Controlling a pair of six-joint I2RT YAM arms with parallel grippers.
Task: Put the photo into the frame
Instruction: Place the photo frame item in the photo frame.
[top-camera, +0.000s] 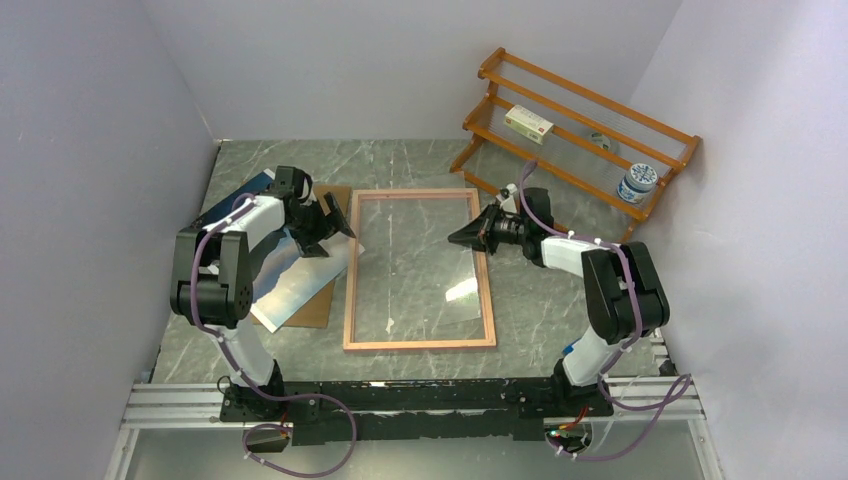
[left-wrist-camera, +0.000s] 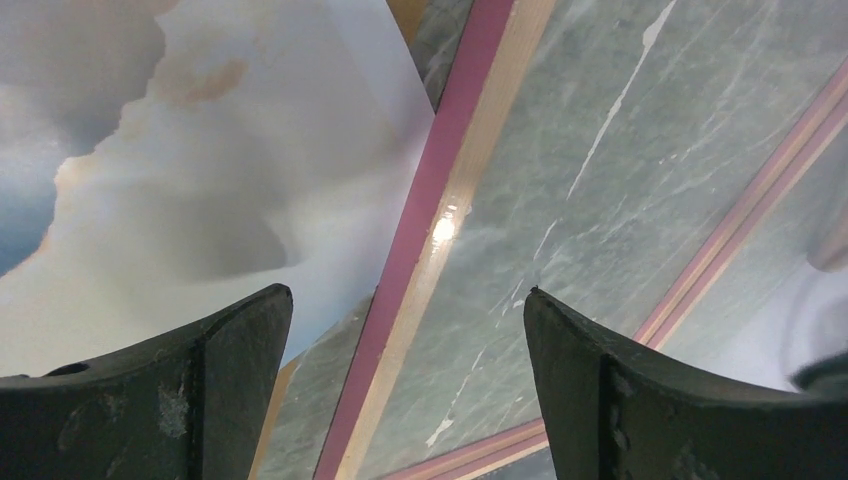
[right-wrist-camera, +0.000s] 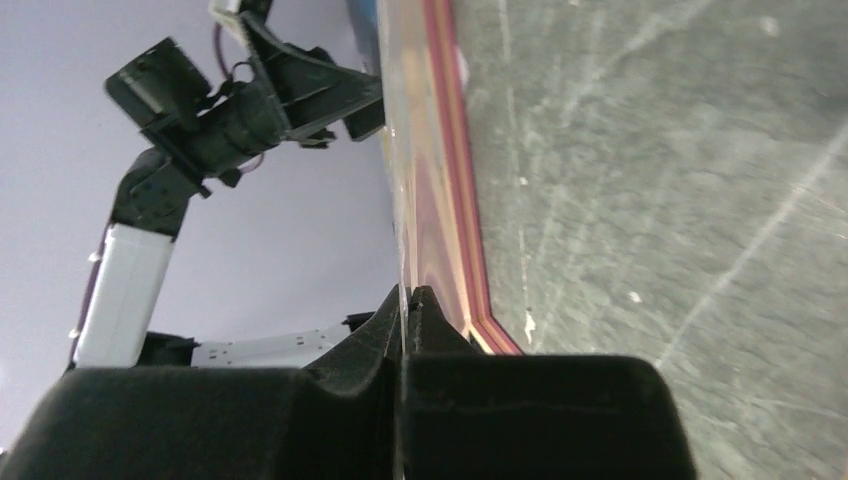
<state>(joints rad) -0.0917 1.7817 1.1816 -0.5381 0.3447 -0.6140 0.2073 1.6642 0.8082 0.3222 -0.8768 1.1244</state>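
1. Left gripper (left-wrist-camera: 405, 295): jaws wide apart, holding nothing, poised over the left rail of the frame (left-wrist-camera: 440, 190).
2. One photo (left-wrist-camera: 200, 150): picture side up on one brown backing board (top-camera: 318, 312), just left of that gripper, outside the frame.
3. One frame: flat, mid-table.
4. Right gripper (right-wrist-camera: 405, 292): pinched tight on one clear sheet (top-camera: 420, 280) at the frame's right rail.

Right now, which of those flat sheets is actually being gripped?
The clear sheet over the frame, pinched at its edge by the shut right end effector. The photo and brown board lie ungripped at left; the left end effector is open.
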